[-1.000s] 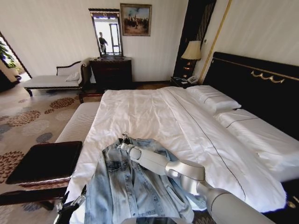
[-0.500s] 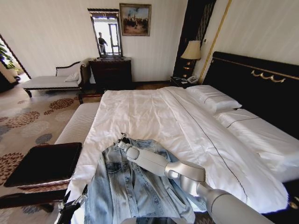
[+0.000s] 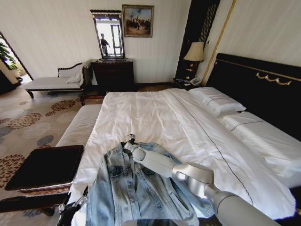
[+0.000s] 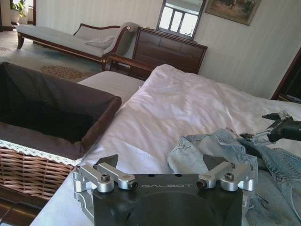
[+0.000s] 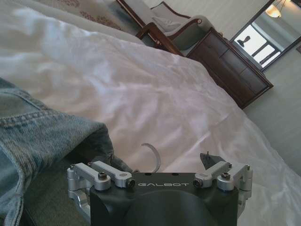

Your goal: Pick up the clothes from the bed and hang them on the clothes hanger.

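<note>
The light-blue denim clothes (image 3: 134, 190) lie spread, front up, on the near corner of the bed (image 3: 155, 113) with its white sheets. My right arm reaches across them to the collar. There my right gripper (image 3: 129, 141) is open, its jaws on either side of the clothes hanger's small metal hook (image 5: 153, 156), which sticks out at the collar (image 5: 56, 136). The rest of the clothes hanger is hidden under the denim. The right gripper (image 5: 157, 162) touches nothing that I can see. My left gripper (image 4: 161, 162) hangs open and empty at the bed's near left edge (image 3: 70, 210), short of the jacket's hem.
A wicker basket (image 4: 33, 165) with a dark liner stands beside the bed on the left (image 3: 44, 165). Beyond it are a pale padded bench (image 3: 80, 125), a chaise longue (image 3: 54, 81) and a dark dresser (image 3: 113, 73). Pillows (image 3: 216, 101) and the black headboard (image 3: 254, 82) are at the right.
The whole head view has shifted slightly, so the camera moved. My right gripper stays at the jacket's collar, but has moved a little sideways and turned slightly. The left gripper is where it was.
</note>
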Motion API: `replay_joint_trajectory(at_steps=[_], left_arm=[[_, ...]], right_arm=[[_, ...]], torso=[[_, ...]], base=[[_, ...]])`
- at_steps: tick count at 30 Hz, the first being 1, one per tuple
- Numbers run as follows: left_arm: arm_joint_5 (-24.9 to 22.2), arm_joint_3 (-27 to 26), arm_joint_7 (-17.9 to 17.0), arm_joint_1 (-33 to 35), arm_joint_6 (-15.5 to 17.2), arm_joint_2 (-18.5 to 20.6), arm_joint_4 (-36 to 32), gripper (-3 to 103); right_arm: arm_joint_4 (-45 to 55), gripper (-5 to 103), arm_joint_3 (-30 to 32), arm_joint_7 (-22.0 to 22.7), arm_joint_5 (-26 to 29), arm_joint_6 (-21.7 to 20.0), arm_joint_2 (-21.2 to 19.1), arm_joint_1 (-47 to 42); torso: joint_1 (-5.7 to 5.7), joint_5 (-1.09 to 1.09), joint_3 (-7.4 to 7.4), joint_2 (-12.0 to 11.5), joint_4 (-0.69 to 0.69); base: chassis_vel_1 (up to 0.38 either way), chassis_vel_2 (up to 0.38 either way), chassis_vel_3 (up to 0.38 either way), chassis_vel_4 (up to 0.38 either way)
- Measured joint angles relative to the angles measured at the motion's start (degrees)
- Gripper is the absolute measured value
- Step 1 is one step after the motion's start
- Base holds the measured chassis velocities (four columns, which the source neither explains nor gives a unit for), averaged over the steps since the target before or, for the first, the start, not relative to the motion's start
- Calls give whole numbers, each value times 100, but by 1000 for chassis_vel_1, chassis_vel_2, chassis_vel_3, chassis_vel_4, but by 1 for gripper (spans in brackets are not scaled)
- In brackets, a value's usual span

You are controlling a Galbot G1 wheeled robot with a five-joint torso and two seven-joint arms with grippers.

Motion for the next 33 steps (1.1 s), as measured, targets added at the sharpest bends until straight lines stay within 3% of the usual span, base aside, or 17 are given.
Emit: replay_joint_trajectory(at_steps=[8, 15, 18, 20, 22, 28, 33], left_arm=[[-14, 21, -2, -13, 9, -34, 8, 100], [-34, 24, -3, -30, -2, -34, 43, 100], [-41, 27, -3, -50, -2, -23, 46, 100], [-54, 27, -3, -58, 2, -12, 42, 100], [-82, 18, -4, -60, 11, -2, 36, 100], [-206, -41, -5, -43, 9, 50, 30, 100], [-230, -41, -5, -45, 2, 67, 42, 100]], right_arm=[[-447, 100, -203, -185, -574, -152, 369, -23], [-426, 100, -302, -191, -936, -307, 221, 13], [-674, 100, -307, -197, -1146, -261, 341, 15], [-905, 100, -294, -199, -1296, -199, 416, -3], [-1208, 100, -294, -243, -1492, -183, 425, -16], [-1801, 100, -341, -286, -1940, -64, 440, -4], [-1897, 100, -316, -155, -1913, 75, 435, -51]], torso=[[-1, 1, 0, -1, 4], [1, 2, 0, -1, 1], [1, 0, 0, -1, -1], [2, 2, 0, -1, 9], [1, -1, 0, -1, -2], [1, 3, 0, -1, 3], [1, 2, 0, -1, 2]], base=[[0, 0, 0, 0], [0, 0, 0, 0], [0, 0, 0, 0], [0, 0, 0, 0], [0, 0, 0, 0], [0, 0, 0, 0], [0, 0, 0, 0]])
